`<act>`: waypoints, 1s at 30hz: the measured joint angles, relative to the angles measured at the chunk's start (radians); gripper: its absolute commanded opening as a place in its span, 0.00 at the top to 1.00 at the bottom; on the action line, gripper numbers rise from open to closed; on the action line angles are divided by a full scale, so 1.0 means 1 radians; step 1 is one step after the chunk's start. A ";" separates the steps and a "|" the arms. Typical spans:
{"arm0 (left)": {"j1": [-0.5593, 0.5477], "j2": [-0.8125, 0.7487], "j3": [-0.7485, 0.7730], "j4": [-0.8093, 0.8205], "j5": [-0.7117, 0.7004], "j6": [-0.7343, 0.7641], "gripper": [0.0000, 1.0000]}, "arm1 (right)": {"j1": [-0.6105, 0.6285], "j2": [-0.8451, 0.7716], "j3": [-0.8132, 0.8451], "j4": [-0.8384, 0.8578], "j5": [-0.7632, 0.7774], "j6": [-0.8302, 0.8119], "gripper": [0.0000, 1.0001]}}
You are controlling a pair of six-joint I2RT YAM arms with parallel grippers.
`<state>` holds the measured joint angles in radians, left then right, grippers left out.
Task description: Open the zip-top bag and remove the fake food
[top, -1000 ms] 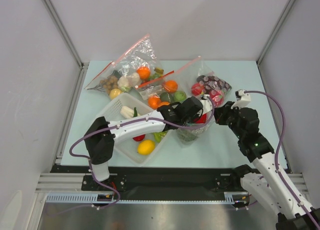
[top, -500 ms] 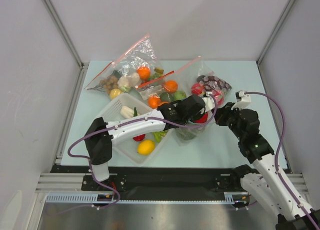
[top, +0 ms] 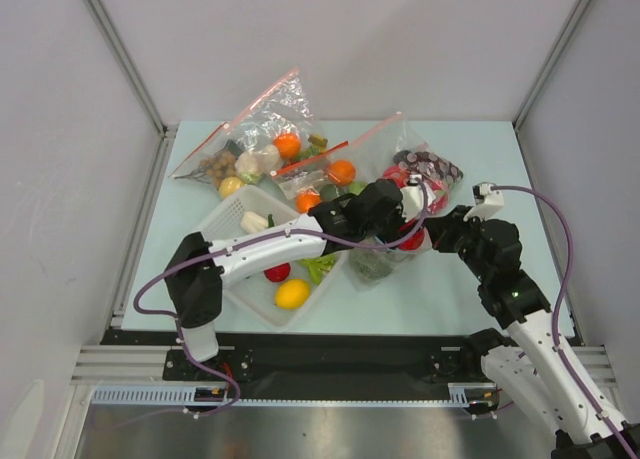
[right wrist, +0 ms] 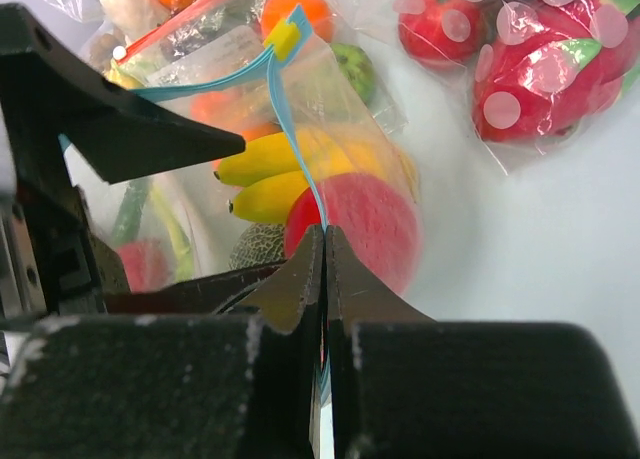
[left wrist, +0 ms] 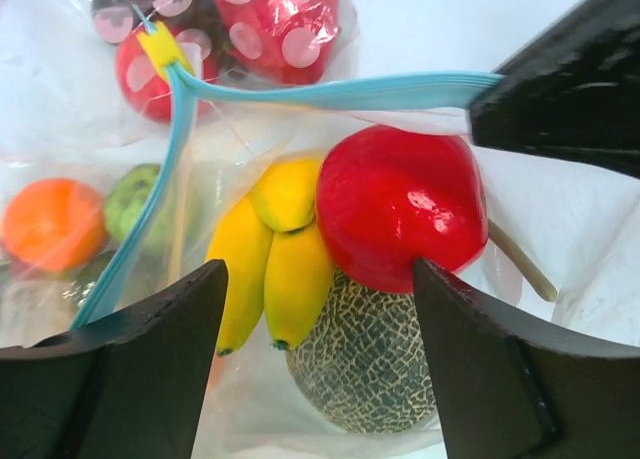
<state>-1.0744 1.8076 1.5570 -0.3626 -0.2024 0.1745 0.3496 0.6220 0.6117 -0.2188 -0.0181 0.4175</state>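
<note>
The zip-top bag [top: 374,266] lies at the table's middle, its light blue zip strip [left wrist: 330,91] parted into two lips that meet at a yellow slider [left wrist: 164,49]. Inside sits the fake food: a red round fruit [left wrist: 400,204], a yellow banana bunch [left wrist: 268,259] and a netted melon [left wrist: 365,364]. My left gripper [left wrist: 318,279] hangs open over the bag's mouth, one finger on either side of the food and nothing gripped. My right gripper [right wrist: 325,237] is shut on one lip of the blue strip [right wrist: 296,149], at the bag's right side [top: 432,235].
A white basket [top: 228,217] with a lemon [top: 292,294] and other toy produce stands left of the bag, under my left arm. Two clear bags with red strips [top: 256,129] [top: 342,157] lie behind. A dotted bag of red fruit [top: 428,171] lies at the back right.
My left gripper has opened wide and shifted up and right over the bag's mouth. The right gripper has stayed pinched on the strip.
</note>
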 measured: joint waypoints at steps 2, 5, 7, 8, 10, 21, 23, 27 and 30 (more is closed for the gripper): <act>0.026 -0.010 -0.024 0.034 0.061 -0.027 0.17 | 0.000 -0.005 0.000 -0.003 0.000 0.000 1.00; 0.063 -0.024 -0.063 0.077 0.158 -0.069 0.14 | 0.000 -0.007 0.000 -0.005 -0.003 0.000 1.00; 0.080 -0.027 -0.077 0.105 0.205 -0.091 0.11 | 0.000 -0.007 0.000 -0.005 -0.007 0.000 1.00; 0.086 -0.027 -0.080 0.116 0.229 -0.100 0.10 | 0.000 -0.007 0.000 -0.005 -0.008 0.000 1.00; 0.091 -0.027 -0.080 0.130 0.272 -0.122 0.10 | 0.000 -0.007 0.000 -0.005 -0.013 0.000 1.00; 0.090 -0.029 -0.104 0.208 0.372 -0.175 0.03 | 0.000 -0.005 0.000 -0.006 -0.017 0.000 1.00; 0.090 -0.028 -0.104 0.200 0.372 -0.175 0.03 | 0.000 -0.005 0.000 -0.006 -0.017 0.000 1.00; 0.090 -0.023 -0.104 0.194 0.376 -0.175 0.03 | 0.000 -0.005 0.000 -0.006 -0.018 0.000 1.00; 0.085 -0.011 -0.104 0.193 0.383 -0.175 0.02 | 0.000 -0.005 0.000 -0.006 -0.017 0.000 1.00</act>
<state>-0.9890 1.7962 1.4528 -0.1696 0.1802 -0.0006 0.3496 0.6170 0.6121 -0.2245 -0.0353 0.4175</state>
